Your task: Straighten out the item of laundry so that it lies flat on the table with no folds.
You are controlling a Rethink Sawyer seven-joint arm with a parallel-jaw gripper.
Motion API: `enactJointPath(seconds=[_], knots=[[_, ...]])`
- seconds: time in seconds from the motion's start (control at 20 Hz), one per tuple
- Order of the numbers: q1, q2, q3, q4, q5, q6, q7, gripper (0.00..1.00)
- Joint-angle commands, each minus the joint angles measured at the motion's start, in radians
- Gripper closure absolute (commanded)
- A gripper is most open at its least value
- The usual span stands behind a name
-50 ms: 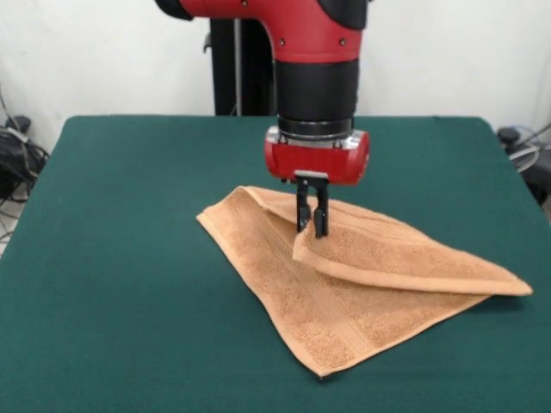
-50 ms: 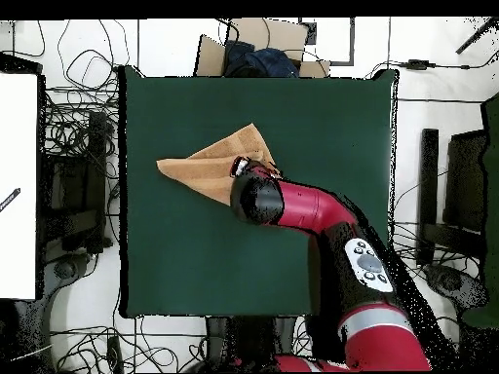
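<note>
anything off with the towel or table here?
The towel is folded over itself, an upper flap lying across the lower layer, and sits askew on the table. The tool is pinching the flap's edge. Nothing spilled or damaged.

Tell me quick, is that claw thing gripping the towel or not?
Tool: shut on a folded-over edge of the towel, pinching it well above the table.

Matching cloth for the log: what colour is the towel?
Light orange-tan, the towel; clearest in the front view.
</note>
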Motion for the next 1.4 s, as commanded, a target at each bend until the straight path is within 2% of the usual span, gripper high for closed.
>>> enactJointPath(seconds=[0.05,0.25,0.6,1.05,1.4], knots=[[0.003,-0.058,0.107,0.219,-0.036,-0.054,0.137,1.0],[0.013,-0.09,0.102,0.27,-0.014,-0.03,0.15,1.0],[0.008,-0.092,0.121,0.296,-0.003,-0.02,0.136,1.0],[0.052,-0.132,0.076,0.4,-0.002,-0.065,0.18,1.0],[0.116,-0.204,0.031,0.479,0.043,-0.076,0.244,1.0]])
